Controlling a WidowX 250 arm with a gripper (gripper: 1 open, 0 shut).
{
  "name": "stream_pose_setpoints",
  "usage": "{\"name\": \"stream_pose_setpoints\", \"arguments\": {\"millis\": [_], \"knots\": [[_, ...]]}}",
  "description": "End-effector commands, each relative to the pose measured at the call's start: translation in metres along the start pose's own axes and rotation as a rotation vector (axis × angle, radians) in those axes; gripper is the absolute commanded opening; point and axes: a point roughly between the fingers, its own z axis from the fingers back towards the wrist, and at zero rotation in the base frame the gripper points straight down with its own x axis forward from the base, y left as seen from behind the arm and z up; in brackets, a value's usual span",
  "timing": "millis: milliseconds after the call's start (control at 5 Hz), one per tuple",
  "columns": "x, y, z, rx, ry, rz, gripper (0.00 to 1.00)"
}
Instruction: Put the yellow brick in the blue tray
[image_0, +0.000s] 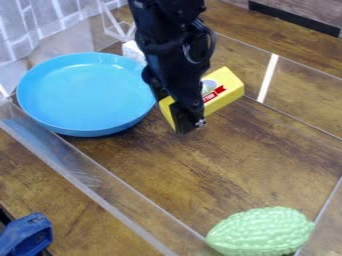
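Brick (221, 90) sits on the bench (201, 170) just right of the tray (80, 95), near its rim but outside it. Only one view, from above and in front.

Camera view: black gripper (187, 118) comes down steeply over the brick's near-left end, fingers narrow, drawn right in. They look clamped on that end of the brick, though the arm's body hides the contact itself, so the grip is a judgement, not seen outright. Brick's white/red label shows at the right of the arm. It looks tilted a bit, left end under the gripper; can't tell whether it's off the bench yet. Tray is empty, w/ a small white box (134, 49) behind its far rim. Green gourd (261, 232) is well apart, bottom right; blue clamp (24, 236) at bottom-left corner.

Step in hand: grasp looks done, lift about to start. Next move calls for raising the brick enough to clear the tray's raised rim, carrying it left over the middle of the tray, then lowering and letting go. Grip is near one end, so the brick may swing or slip.
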Motion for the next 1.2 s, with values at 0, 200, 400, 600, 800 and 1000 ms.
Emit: {"name": "stream_pose_setpoints", "arguments": {"millis": [0, 200, 400, 600, 800, 1000], "knots": [[0.012, 0.006, 0.019, 0.023, -0.091, 0.009, 0.0], [0.014, 0.007, 0.019, 0.016, -0.11, 0.013, 0.0], [0.015, 0.006, 0.026, 0.013, -0.126, 0.016, 0.0], [0.016, 0.007, 0.033, 0.009, -0.132, 0.017, 0.0], [0.014, 0.002, 0.032, -0.003, -0.141, 0.03, 0.0], [0.012, -0.002, 0.032, -0.014, -0.145, 0.047, 0.0]]}}
